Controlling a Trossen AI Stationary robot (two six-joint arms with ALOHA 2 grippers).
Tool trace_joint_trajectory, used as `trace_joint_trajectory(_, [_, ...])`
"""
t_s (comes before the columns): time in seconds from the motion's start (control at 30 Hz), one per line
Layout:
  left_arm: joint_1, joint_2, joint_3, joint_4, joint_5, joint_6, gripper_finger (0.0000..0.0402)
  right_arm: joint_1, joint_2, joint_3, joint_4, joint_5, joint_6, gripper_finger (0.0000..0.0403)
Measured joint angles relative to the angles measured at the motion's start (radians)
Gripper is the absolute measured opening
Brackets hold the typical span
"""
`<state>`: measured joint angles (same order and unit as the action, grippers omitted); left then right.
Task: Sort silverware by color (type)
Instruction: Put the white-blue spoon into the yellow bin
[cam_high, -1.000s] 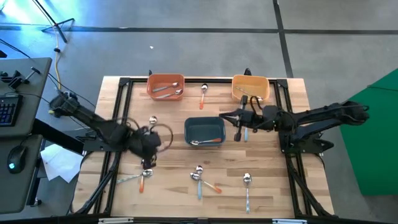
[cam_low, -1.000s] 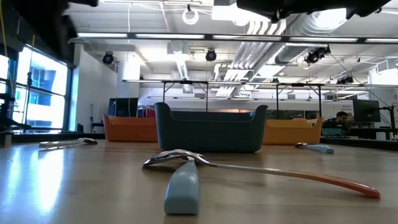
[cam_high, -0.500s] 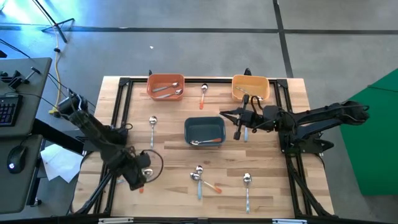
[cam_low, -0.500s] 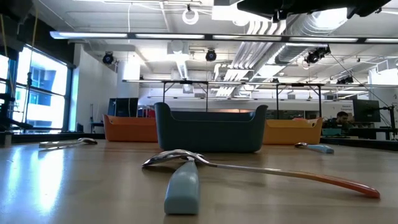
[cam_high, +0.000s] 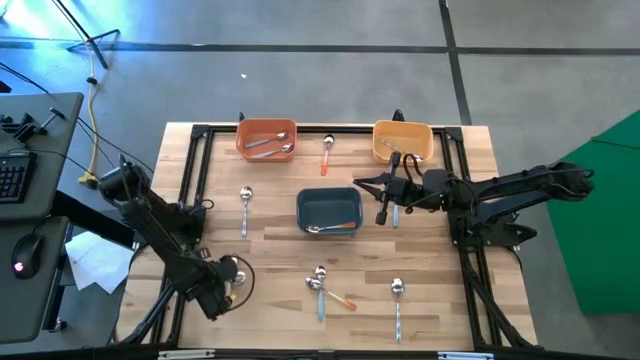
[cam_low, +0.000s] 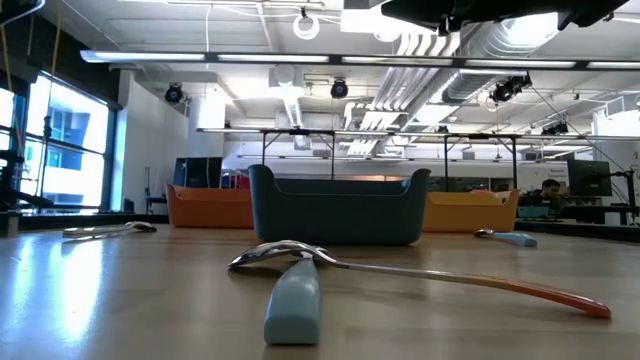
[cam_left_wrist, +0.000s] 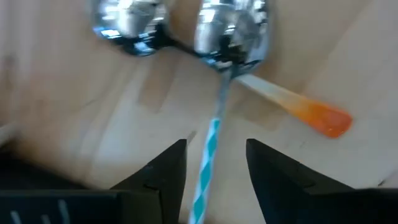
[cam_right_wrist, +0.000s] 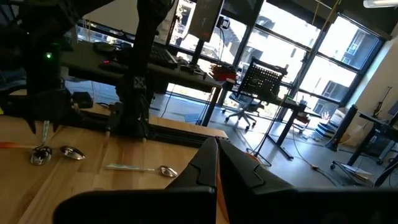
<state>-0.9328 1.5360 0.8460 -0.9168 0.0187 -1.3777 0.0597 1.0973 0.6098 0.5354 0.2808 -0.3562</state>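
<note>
Spoons (cam_left_wrist: 230, 37) near table's front-left edge (cam_high: 185, 335), under spread left gripper (cam_left_wrist: 214, 171); right gripper (cam_right_wrist: 216, 163) pressed together.

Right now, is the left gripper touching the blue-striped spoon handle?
Apart. In the left wrist view the left gripper is open, and the blue-striped spoon handle runs between its fingers with wood showing on both sides.

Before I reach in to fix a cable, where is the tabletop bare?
Bare wood lies between the orange bin and the left edge, and right of the silver spoon. Crowded: around the blue bin, and the left gripper corner.
</note>
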Motion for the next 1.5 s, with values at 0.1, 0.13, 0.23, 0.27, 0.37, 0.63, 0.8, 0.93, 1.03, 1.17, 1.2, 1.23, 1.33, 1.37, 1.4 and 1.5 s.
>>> trace_joint_trajectory(0.1, [0.0, 0.0, -0.042, 0.065, -0.012, 0.0, 0.0158, 0.0, 0.0, 0.0, 0.0, 0.0, -0.005, 0.0])
trace_joint_trajectory(0.13, [0.0, 0.0, -0.056, 0.084, -0.013, 0.0, 0.0158, 0.0, 0.0, 0.0, 0.001, 0.0, -0.005, 0.0])
trace_joint_trajectory(0.23, [0.0, 0.0, -0.091, 0.103, -0.015, 0.0, 0.0154, 0.0, 0.0, 0.0, 0.005, 0.0, -0.006, 0.0])
trace_joint_trajectory(0.27, [0.0, 0.0, -0.101, 0.104, -0.015, 0.0, 0.015, 0.0, 0.0, 0.0, 0.006, 0.0, -0.008, 0.0])
trace_joint_trajectory(0.37, [0.0, -0.006, -0.124, 0.129, -0.013, 0.0, 0.013, 0.0, 0.0, 0.0, 0.005, 0.0, -0.008, 0.0])
trace_joint_trajectory(0.63, [0.0, -0.005, -0.142, 0.165, -0.016, 0.059, 0.0042, 0.0, 0.0, 0.0, 0.006, 0.0, -0.012, 0.0])
trace_joint_trajectory(0.8, [0.008, -0.007, -0.13, 0.155, 0.011, 0.13, 0.001, 0.0, 0.0, 0.0, 0.007, 0.001, -0.012, 0.0])
trace_joint_trajectory(0.93, [0.027, -0.03, -0.115, 0.128, 0.021, 0.144, 0.0006, 0.0, 0.0, 0.0, 0.007, 0.001, -0.012, 0.0])
trace_joint_trajectory(1.03, [0.03, -0.071, -0.077, 0.066, 0.02, 0.138, 0.0005, 0.0, 0.0, 0.0, 0.007, 0.001, -0.012, 0.0])
trace_joint_trajectory(1.17, [0.031, -0.133, -0.022, -0.022, -0.046, 0.111, 0.0005, 0.0, 0.0, 0.0, 0.004, 0.001, -0.012, 0.0])
trace_joint_trajectory(1.2, [0.034, -0.152, -0.012, -0.019, -0.077, 0.098, 0.0004, 0.0, 0.0, 0.0, 0.004, 0.001, -0.012, 0.0])
trace_joint_trajectory(1.23, [0.04, -0.171, -0.004, -0.018, -0.11, 0.088, 0.0004, 0.0, 0.0, 0.0, 0.005, 0.001, -0.013, 0.0])
trace_joint_trajectory(1.33, [0.07, -0.224, 0.008, 0.007, -0.215, 0.074, 0.0004, 0.0, 0.0, 0.0, 0.004, 0.001, -0.02, 0.0])
trace_joint_trajectory(1.37, [0.084, -0.242, 0.009, 0.018, -0.246, 0.076, 0.0004, 0.0, 0.0, 0.0, 0.004, 0.001, -0.019, 0.0])
trace_joint_trajectory(1.4, [0.1, -0.256, 0.009, 0.035, -0.269, 0.091, 0.0003, 0.0, 0.0, 0.0, 0.004, 0.001, -0.02, 0.0])
trace_joint_trajectory(1.5, [0.169, -0.284, 0.009, 0.097, -0.296, 0.183, 0.0003, 0.0, 0.0, 0.0, 0.003, 0.001, -0.019, 0.0])
